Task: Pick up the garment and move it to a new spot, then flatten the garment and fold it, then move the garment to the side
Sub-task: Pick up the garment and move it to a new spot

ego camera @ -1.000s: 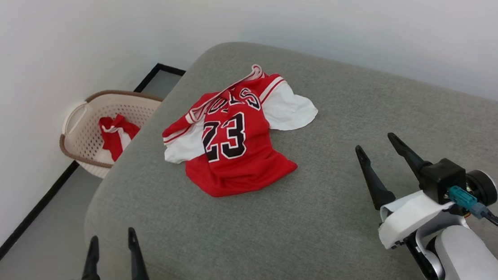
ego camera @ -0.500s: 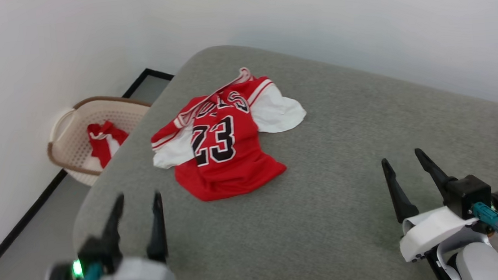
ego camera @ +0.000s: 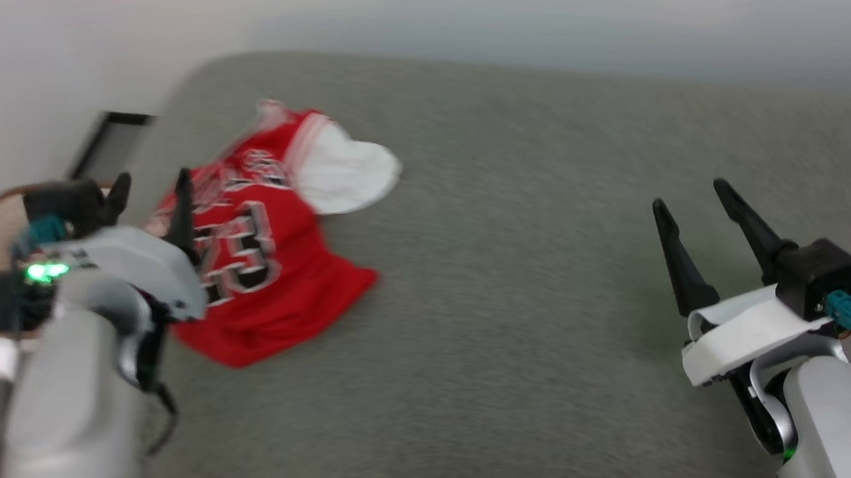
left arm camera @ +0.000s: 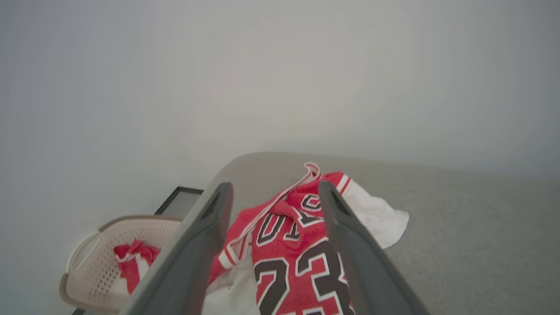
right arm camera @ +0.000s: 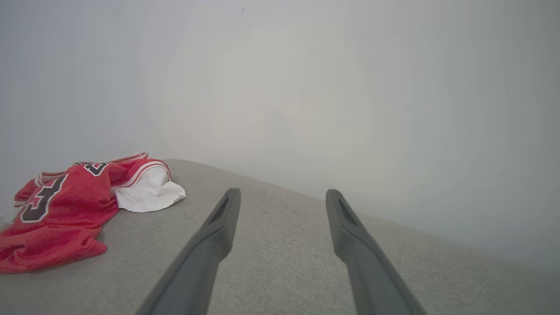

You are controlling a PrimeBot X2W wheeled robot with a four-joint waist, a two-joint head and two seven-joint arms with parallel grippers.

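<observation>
The garment [ego camera: 275, 283], a red jersey with white short sleeves and a black "23", lies crumpled on the grey cushioned surface [ego camera: 518, 323]. My left gripper [ego camera: 150, 201] is raised at the garment's left edge, open with nothing between its fingers. In the left wrist view the garment [left arm camera: 288, 249] shows between and beyond the open left gripper [left arm camera: 274, 186]. My right gripper [ego camera: 690, 196] hovers open over bare cushion far to the garment's right. The right wrist view has the garment [right arm camera: 65, 210] at its left, well away from the open right gripper [right arm camera: 283, 191].
A cream perforated basket [left arm camera: 144, 217] with a brown rim stands on the floor by the wall, left of the cushion, holding a small red-and-white cloth [left arm camera: 131, 258]. White walls close in behind and to the left. The cushion's rounded left edge drops to the floor.
My left arm has lifted and swung forward to the garment's left edge. The head camera has turned, so the whole picture has shifted and blurred. Both grippers have stayed open.
</observation>
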